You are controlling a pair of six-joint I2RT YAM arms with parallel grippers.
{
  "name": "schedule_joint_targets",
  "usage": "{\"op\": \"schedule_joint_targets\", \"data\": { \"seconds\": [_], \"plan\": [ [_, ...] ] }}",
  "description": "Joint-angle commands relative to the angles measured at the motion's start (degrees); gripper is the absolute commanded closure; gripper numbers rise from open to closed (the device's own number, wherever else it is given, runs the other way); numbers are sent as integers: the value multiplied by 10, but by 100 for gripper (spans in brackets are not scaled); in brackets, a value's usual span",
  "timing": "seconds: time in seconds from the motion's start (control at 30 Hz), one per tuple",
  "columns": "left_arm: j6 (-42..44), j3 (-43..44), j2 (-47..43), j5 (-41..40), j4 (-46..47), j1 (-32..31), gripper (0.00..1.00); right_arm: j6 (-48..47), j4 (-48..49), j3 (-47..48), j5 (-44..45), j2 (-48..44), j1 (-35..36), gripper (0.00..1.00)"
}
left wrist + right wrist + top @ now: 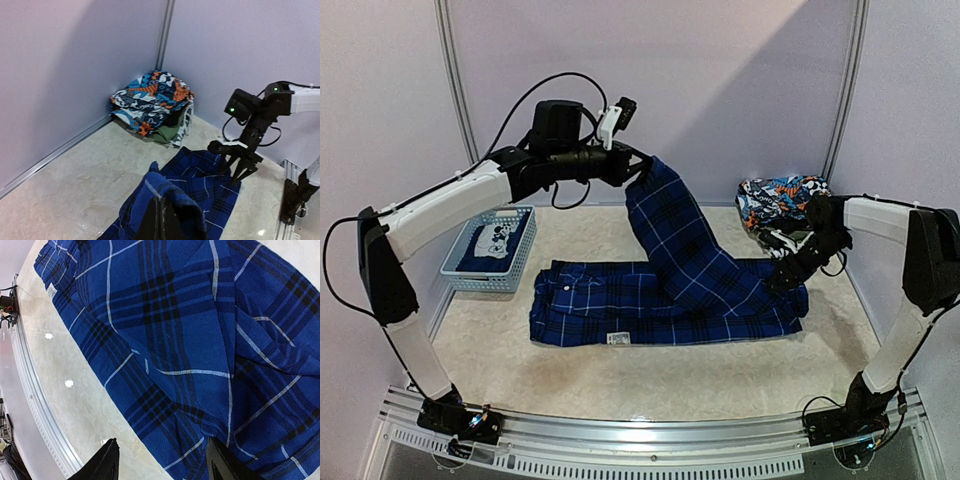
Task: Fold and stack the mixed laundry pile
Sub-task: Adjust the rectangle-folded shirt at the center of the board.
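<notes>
A blue-and-black plaid shirt lies spread across the table's middle. My left gripper is raised at the back and shut on one sleeve, which hangs taut from it down to the shirt. In the left wrist view the gripper is closed with plaid cloth draped over it. My right gripper is open, low over the shirt's right end, with its fingertips straddling the near hem; whether they touch the cloth I cannot tell. A navy T-shirt with a pale print lies in the basket.
A light-blue slotted basket stands at the left. A heap of colourful patterned garments sits in the back right corner, also in the left wrist view. Walls close off the back and sides. A metal rail runs along the near edge.
</notes>
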Motion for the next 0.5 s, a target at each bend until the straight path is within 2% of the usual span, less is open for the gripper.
{"op": "schedule_joint_targets", "data": {
  "seconds": [0.0,0.13,0.3,0.47],
  "plan": [
    [-4,61,37,107,14,-4,100,-4,1,-1,4,5,0,41],
    [0,136,78,127,15,-4,100,-8,-6,0,-7,7,0,40],
    [-7,250,143,113,4,-4,100,-17,-15,10,-36,17,7,40],
    [-77,356,214,130,49,-5,100,-5,-10,20,-33,36,13,41]
  ]
}}
